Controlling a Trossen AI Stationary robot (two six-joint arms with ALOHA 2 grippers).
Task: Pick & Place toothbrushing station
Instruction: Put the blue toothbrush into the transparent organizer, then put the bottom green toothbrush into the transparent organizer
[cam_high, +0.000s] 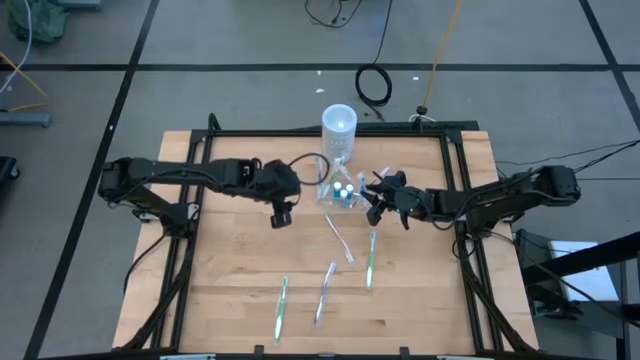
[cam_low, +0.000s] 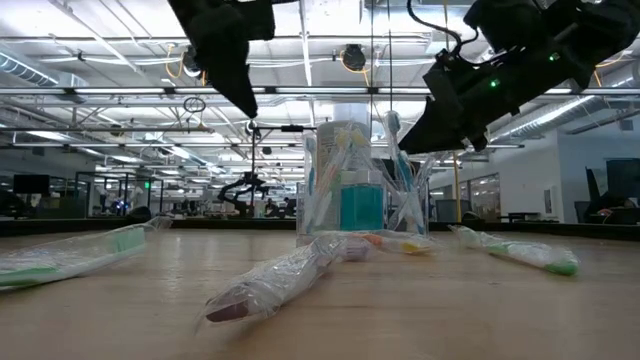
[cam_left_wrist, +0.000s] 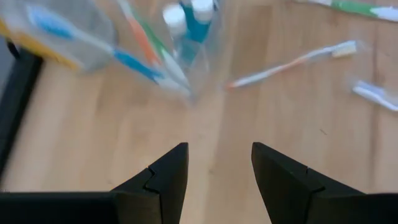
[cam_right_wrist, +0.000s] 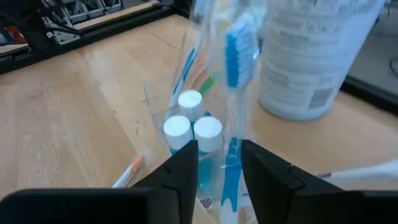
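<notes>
Wrapped toothbrush (cam_low: 285, 283) lies closest in the low view, its pink end toward the lens; others are scattered on the table (cam_high: 230, 300) toward six o'clock from the container. Going left to right in the high view: the left gripper (cam_high: 281, 214) hangs at about nine o'clock of the clear container, jaws released and holding nothing. Next comes the clear container (cam_high: 340, 192), up near twelve o'clock on the table, with three white-capped tubes (cam_right_wrist: 191, 121) and several brushes in it. A white cylinder (cam_high: 339, 130) stands just behind it. At its three o'clock side is the right gripper (cam_high: 383, 203), jaws a little apart around a wrapped blue toothbrush (cam_right_wrist: 234, 93) standing in the container; whether they pinch it I cannot tell.

To do this step well, I judge the right arm should seat the brush fully before letting go (the container looks light and easily tipped).

The right wrist view shows the tube caps most clearly; only the low view shows both grippers above table height.
</notes>
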